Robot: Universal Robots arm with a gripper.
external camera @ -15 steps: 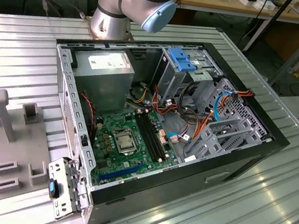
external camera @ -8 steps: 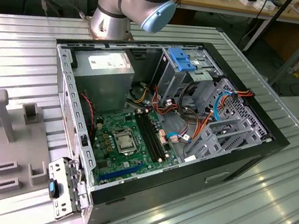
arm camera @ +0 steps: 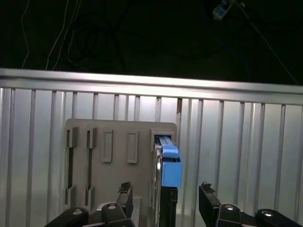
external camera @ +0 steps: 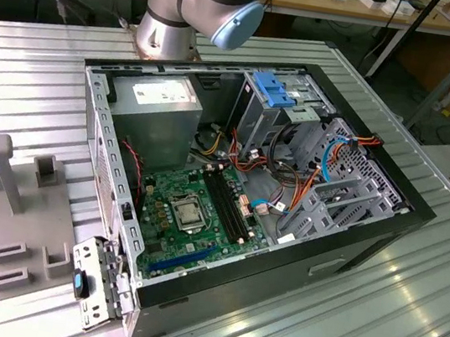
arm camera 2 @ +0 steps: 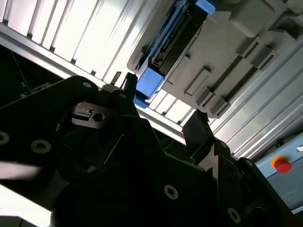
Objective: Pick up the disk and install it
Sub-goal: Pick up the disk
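On the ribbed surface (external camera: 404,331), one grey rack (arm camera: 118,142) holds the disk (arm camera: 170,170) upright on edge in its end slot (blue carrier end toward us in the first wrist view). We see the pincer (arm camera: 165,194) spread, its two fingers (arm camera: 125,196) flanking the disk, neither touching. Beside the rack sits one open PC case (external camera: 348,255). Inside it are one motherboard (external camera: 194,206), one grey power-supply box (external camera: 161,112) and one blue-tabbed drive cage (external camera: 273,99), with cables crowding the cage.

The ribbed metal table (external camera: 387,328) carries an open computer case (external camera: 339,258) lying on its side, a grey slotted rack (external camera: 34,225) at the exterior view's left, and, apparently bolted down, the arm's base (external camera: 161,39).
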